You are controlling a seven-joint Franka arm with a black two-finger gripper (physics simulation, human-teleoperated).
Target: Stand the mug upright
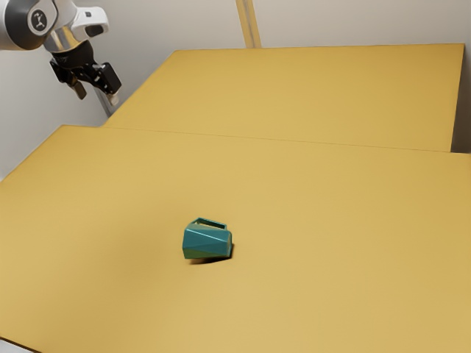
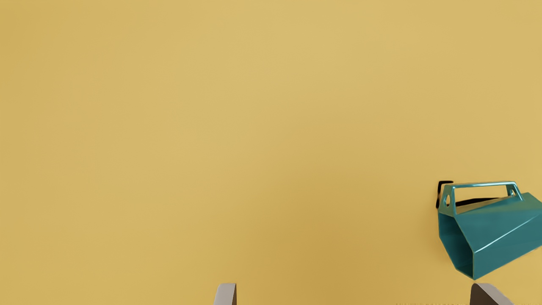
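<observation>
Tool [image 1: 96, 95] fingers [image 2: 224, 295] spread wide; teal mug [image 2: 499, 228] lies sideways on the table [image 1: 331, 220], its inside [image 2: 455, 241] shadowed.

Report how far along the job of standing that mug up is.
Nothing looks done so far: the mug lies on its side on the table, its mouth facing sideways rather than up. Nothing is in hand: the end effector is open, raised and away from the mug. That leaves, most likely, the whole job: reach the mug, grip it, turn it onto its base and release it.
</observation>
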